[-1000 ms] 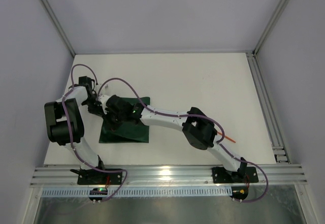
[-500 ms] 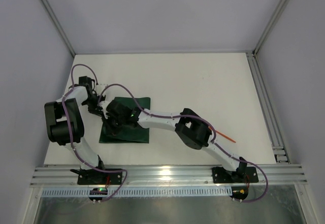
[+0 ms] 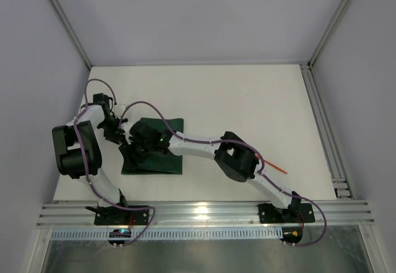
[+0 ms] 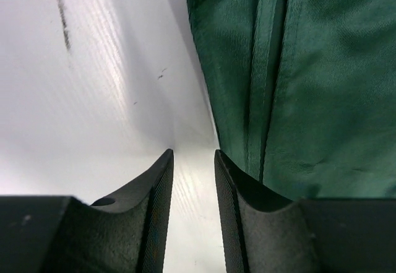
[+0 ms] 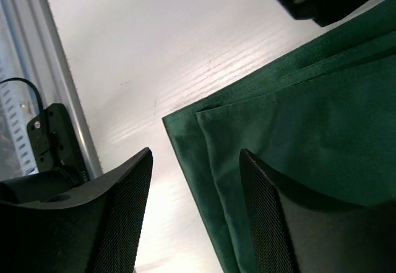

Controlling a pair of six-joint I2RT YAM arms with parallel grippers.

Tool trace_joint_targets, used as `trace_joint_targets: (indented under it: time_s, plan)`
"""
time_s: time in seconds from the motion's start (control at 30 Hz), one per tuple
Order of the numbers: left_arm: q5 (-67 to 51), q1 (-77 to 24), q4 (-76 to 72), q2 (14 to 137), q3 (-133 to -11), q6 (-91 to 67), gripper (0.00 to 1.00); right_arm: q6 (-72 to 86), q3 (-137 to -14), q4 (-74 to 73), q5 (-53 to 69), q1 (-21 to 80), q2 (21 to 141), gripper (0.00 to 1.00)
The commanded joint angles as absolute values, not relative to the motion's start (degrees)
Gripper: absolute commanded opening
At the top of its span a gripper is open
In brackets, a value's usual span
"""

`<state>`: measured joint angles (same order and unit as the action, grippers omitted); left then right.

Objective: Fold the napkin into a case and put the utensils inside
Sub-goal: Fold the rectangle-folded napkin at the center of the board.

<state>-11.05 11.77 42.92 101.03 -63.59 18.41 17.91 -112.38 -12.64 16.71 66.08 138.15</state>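
My left hand (image 4: 193, 156): slightly parted, empty, above table (image 4: 93, 99) just beside napkin (image 4: 322, 69) edge.
My right hand (image 5: 195, 155): spread wide, empty, above napkin corner.

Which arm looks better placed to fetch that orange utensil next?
Probably the right. The orange utensil lies on its side of the table, beside its elbow, and the right gripper is open and empty. The left gripper sits beyond the napkin, farther away.

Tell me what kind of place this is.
Most likely a robot test cell in a lab, not a dining room: a white table boxed in by plain walls and metal rails, two arms bolted at its near edge, and a green napkin and an orange utensil laid out.
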Motion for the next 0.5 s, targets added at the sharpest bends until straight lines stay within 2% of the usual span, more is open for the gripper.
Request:
trace_joint_targets:
  time_s: [0.0, 0.2, 0.23, 0.27, 0.33, 0.43, 0.47]
  plan:
    - [-9.6, 12.3, 44.9, 96.9, -64.9, 19.4, 0.36, 17.2, -111.6, -11.4, 17.8, 64.5, 128.0, 0.63]
    - [-10.5, 12.7, 47.3, 94.6, -64.7, 19.7, 0.38, 22.5, -93.8, -10.9, 14.7, 54.7, 114.2, 0.61]
    - [-10.8, 12.8, 47.6, 94.0, -64.7, 19.6, 0.38, 24.8, -91.4, -10.8, 14.5, 52.8, 113.0, 0.58]
    - [-11.0, 12.8, 48.3, 93.8, -64.8, 19.8, 0.38, 26.2, -87.4, -10.6, 14.4, 49.0, 111.1, 0.44]
    - [-11.2, 12.8, 49.0, 93.3, -64.8, 19.8, 0.38, 29.3, -83.1, -10.3, 15.0, 45.3, 110.1, 0.34]
    - [-11.5, 12.8, 49.7, 92.6, -64.3, 19.8, 0.38, 30.2, -80.7, -9.2, 17.0, 39.9, 110.0, 0.31]
    - [-11.5, 12.8, 49.9, 92.4, -63.8, 19.9, 0.39, 30.2, -80.2, -8.6, 17.3, 38.2, 110.8, 0.34]
